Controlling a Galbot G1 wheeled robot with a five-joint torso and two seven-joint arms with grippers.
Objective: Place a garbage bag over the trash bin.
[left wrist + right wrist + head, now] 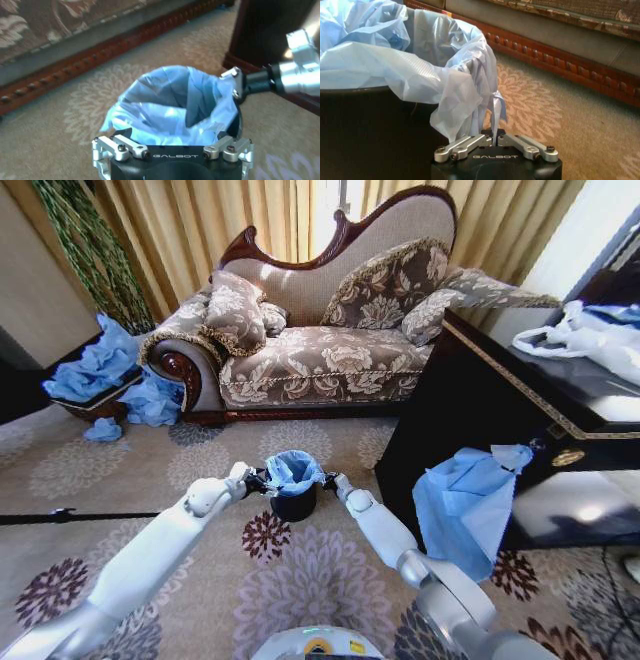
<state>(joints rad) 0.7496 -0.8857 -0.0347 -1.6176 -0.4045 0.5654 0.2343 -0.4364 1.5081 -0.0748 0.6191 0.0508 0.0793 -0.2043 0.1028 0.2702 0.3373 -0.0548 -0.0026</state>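
- While the garbage bag (pixel 293 468) sits with its mouth open inside the trash bin (pixel 293 504), which stands on the carpet in front of the sofa (pixel 320 350), both grippers are seen in the head view at the bin's rim: the left gripper (pixel 256 479) on the bin's left side, the right gripper (pixel 331 480) on its right. The step is judged to be the drawing of the bag's edge down over the rim; it is best done evenly on both sides, so that the thin film is neither torn nor pulled out of the bin. How the fingers stand cannot be told from this view.
- In the left wrist view, the bag (pixel 170 108) is seen from above, just beyond the left gripper (pixel 172 137), whose fingers are spread wide apart with the near hem of the film lying between them; whether the film is actually touched is hard to make out. The right gripper (pixel 234 84) is seen at the far side of the bin, its fingertips hidden by the bag.
- In the right wrist view, the right gripper (pixel 494 139) is pressed together on a thin strand of the bag (pixel 435 67) hanging outside the bin wall (pixel 375 127). The film is draped over the rim here, but the far side of the rim is cut off, so it cannot be judged whether the bag is seated all round.
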